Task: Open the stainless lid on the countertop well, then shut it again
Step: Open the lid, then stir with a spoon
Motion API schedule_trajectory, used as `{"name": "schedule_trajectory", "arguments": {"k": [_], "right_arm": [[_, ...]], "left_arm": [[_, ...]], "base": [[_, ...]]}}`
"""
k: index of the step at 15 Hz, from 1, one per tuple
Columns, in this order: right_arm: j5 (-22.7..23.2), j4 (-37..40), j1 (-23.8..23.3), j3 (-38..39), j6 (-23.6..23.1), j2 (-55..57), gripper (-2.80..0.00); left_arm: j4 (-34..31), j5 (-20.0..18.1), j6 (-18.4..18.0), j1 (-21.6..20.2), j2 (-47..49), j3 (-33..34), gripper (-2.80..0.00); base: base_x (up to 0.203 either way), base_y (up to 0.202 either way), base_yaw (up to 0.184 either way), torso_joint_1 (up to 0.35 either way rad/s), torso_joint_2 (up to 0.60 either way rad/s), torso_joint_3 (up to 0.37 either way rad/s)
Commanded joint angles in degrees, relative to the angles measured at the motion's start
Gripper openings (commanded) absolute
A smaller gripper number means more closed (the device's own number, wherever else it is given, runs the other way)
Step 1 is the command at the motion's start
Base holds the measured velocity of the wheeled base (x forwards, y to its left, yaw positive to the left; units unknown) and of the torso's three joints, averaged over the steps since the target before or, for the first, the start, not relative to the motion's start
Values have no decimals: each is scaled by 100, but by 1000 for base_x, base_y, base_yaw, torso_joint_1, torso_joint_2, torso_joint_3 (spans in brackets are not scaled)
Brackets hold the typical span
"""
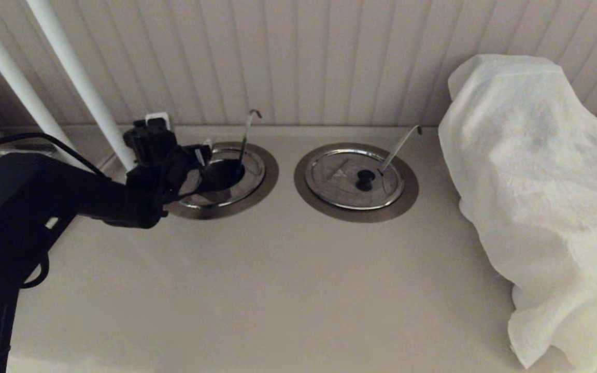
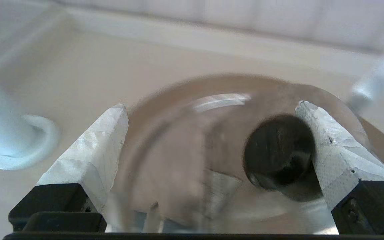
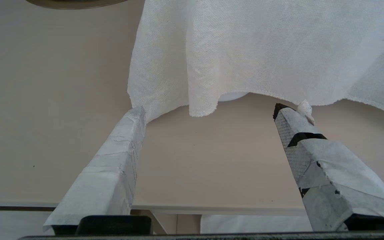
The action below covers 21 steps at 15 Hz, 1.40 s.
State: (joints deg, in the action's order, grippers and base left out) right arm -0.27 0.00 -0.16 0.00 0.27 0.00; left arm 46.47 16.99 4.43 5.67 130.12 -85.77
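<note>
Steel, stiff and slick, the stainless lid wanted gripping by its black knob, so I held my left hand wide open, empty.

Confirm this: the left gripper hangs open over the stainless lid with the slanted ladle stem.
Wrong stem. In the head view the left gripper hangs open over the stainless lid with the near-upright ladle stem; the slanted stem belongs to the twin lid.

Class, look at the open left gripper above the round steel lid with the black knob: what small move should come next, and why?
Probably shift the left gripper sideways to centre the black knob, then close. Its fingers are open, and the knob on the round steel lid sits against one white finger, not midway.
</note>
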Motion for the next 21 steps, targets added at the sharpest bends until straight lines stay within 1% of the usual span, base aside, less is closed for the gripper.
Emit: {"name": "schedule_trajectory", "arguments": {"k": [1,2,4,5,8,10,13,15,17,18,21], "right_arm": [[0,0,-2,9,0,-9,0],[0,0,-2,9,0,-9,0],[0,0,-2,9,0,-9,0],[0,0,-2,9,0,-9,0],[0,9,-2,9,0,-9,0],[0,0,-2,9,0,-9,0],[0,0,-2,9,0,-9,0],[0,0,-2,9,0,-9,0],[0,0,-2,9,0,-9,0],[0,0,-2,9,0,-9,0],[0,0,-2,9,0,-9,0]], "left_arm": [[-4,-49,-20,-170,-132,67,0],[-11,-229,-49,-228,-257,320,0],[39,-797,-90,-354,-643,972,0],[194,-938,-99,-464,-774,1142,0],[311,-977,-114,-912,-1041,1566,0],[352,-1017,-105,-1130,-1417,1706,0],[261,-1143,-104,-1310,-2175,1763,0],[-12,-1160,-103,-1332,-2519,1763,0],[-158,-1129,-75,-1305,-2641,1669,0],[-206,-1128,-74,-1181,-2632,1653,0],[-397,-1120,-65,-612,-2581,1597,0]], "base": [[0,0,0,0,0,0],[0,0,0,0,0,0],[0,0,0,0,0,0],[0,0,0,0,0,0],[0,0,0,0,0,0],[0,0,0,0,0,0],[0,0,0,0,0,0],[0,0,0,0,0,0],[0,0,0,0,0,0],[0,0,0,0,0,0],[0,0,0,0,0,0]]}}
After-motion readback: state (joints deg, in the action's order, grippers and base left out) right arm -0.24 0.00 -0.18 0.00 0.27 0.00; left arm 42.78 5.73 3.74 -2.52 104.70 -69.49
